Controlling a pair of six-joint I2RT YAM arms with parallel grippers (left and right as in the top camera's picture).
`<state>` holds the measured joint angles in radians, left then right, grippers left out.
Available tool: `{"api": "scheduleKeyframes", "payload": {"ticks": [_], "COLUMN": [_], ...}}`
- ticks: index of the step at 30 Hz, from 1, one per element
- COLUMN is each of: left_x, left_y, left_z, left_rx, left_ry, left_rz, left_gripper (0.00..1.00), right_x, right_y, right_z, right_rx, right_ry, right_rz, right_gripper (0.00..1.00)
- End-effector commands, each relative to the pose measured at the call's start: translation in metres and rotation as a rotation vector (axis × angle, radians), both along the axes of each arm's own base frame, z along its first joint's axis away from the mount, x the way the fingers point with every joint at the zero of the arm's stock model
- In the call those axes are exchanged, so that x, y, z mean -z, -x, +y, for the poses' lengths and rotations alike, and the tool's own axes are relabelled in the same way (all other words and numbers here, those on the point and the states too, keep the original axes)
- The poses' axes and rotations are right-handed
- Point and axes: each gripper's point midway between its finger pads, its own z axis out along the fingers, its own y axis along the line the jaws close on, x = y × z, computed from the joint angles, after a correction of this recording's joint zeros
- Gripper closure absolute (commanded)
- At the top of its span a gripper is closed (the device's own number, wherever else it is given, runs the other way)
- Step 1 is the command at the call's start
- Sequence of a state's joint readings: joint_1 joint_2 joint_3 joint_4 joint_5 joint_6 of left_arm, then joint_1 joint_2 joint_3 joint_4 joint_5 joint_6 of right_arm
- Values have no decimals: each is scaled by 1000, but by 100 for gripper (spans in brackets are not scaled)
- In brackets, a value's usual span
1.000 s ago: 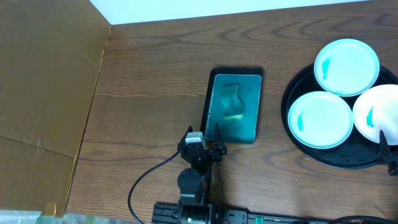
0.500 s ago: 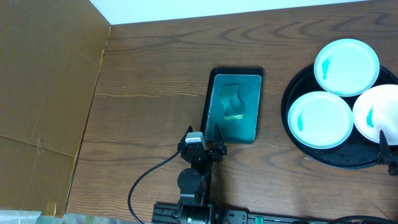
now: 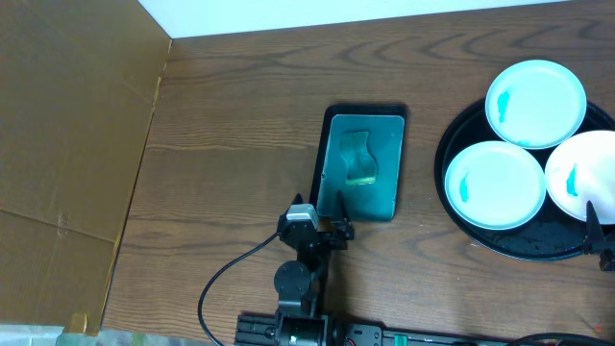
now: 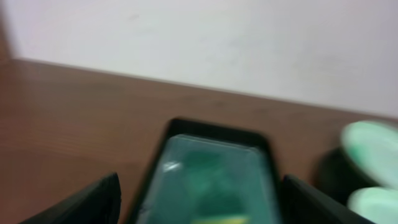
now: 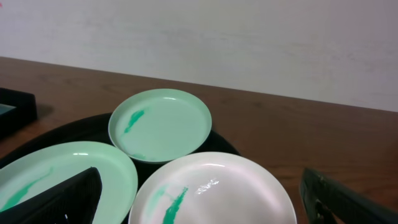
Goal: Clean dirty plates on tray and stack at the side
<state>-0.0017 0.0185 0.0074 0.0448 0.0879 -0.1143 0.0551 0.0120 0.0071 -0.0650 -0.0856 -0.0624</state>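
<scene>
Three round raised-rim plates [image 3: 495,185], two pale mint green and one white, each with a teal-blue smear, lie on the large round glossy black tray [image 3: 509,245] at the table's right edge; none is stacked aside yet.
The right gripper [image 5: 205,199] hangs wide open and empty just above the nearest plate; the left gripper [image 4: 202,202], equally wide and empty, faces the small rectangular black tray with a teal inside [image 3: 366,111], which holds a soft-looking teal pad [image 3: 357,159], perhaps a sponge, though the wrist view is too blurred to tell; the likely step is fetching that pad, so the fingers should close on its middle and lift it clear of the low wall; the plates look smooth and slick, their rims the surest place to steady them; the brown wooden table [image 3: 240,144] is matt and grained.
</scene>
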Motion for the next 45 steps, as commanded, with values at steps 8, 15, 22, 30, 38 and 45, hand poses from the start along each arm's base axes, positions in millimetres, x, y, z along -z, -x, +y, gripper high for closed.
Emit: {"api": "scheduleKeyframes", "payload": {"ticks": [8,15,22,30,38,45], "left_x": [-147,-202,-171,-98,-1,43], "left_y": [44,24,-59,-113,-109,-106], "left_z": [-35,-35,-75,-73,-19,-29], "left_rx": [197,187,461,421,-64,-23], "left_ry": [-70,-120,-15,150,142,66], "left_rz": [-636,-540,134,544,1027,1307], "left_gripper": [18,18,18,18,18,18], "right_x": [0,0,0,0,0,0], "right_y": [0,0,0,0,0,0], "right_z": [2,2,2,2,2,2], "right_rx": [-9,-9,-9,-9,-9,-9], "right_ry": [-6,-6,-6,-6,-6,-6], "right_rz": [0,0,0,0,0,0], "right_gripper": [1,1,1,1,0,1]}}
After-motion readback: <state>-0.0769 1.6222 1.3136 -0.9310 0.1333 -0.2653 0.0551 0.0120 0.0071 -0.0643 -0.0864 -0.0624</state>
